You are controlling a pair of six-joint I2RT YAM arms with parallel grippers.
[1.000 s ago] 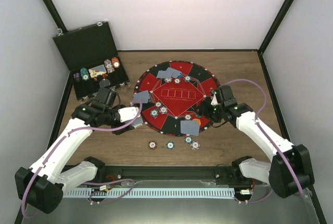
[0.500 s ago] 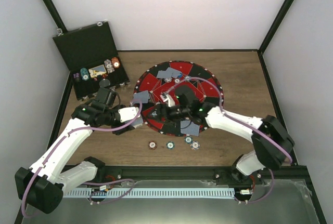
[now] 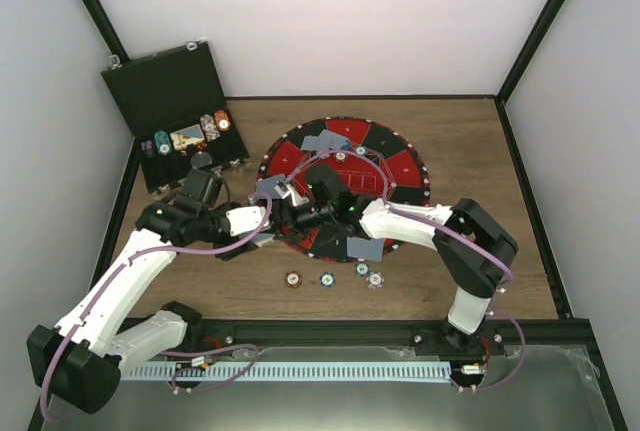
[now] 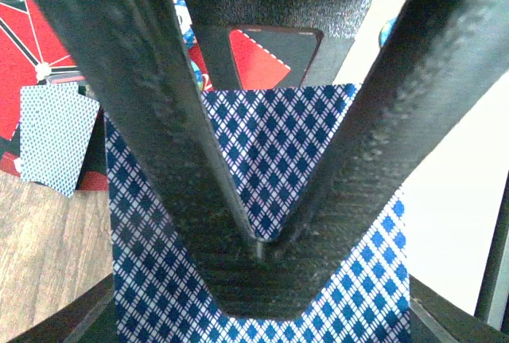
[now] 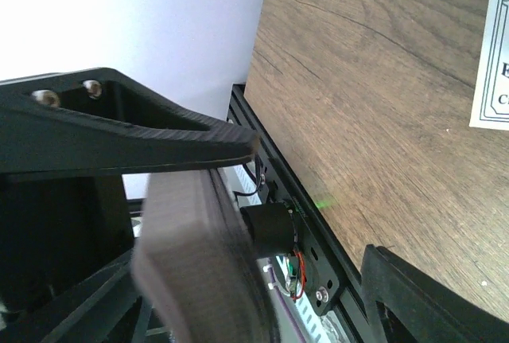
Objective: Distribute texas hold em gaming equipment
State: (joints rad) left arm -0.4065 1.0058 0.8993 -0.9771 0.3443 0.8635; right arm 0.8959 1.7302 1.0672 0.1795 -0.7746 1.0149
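The left pincer [image 4: 258, 241] is clamped on a deck of playing cards [image 4: 278, 144] that juts past its tips. The right pincer [image 3: 290, 211] gapes open, with the deck's blurred edge just beside its upper finger. Poker chips [image 3: 327, 278] lie on the desk [image 3: 470, 141] in front of both.

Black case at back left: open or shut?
Open. The black case has its lid raised, and chips sit visible inside.

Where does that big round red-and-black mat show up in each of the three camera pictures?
Top external: the mat lies mid-table, right of the black case.
Left wrist: red patches top left, behind the playing cards clamped in the left gripper.
Right wrist: not in it.
Shared landmark: the wooden tabletop, seen in all three.
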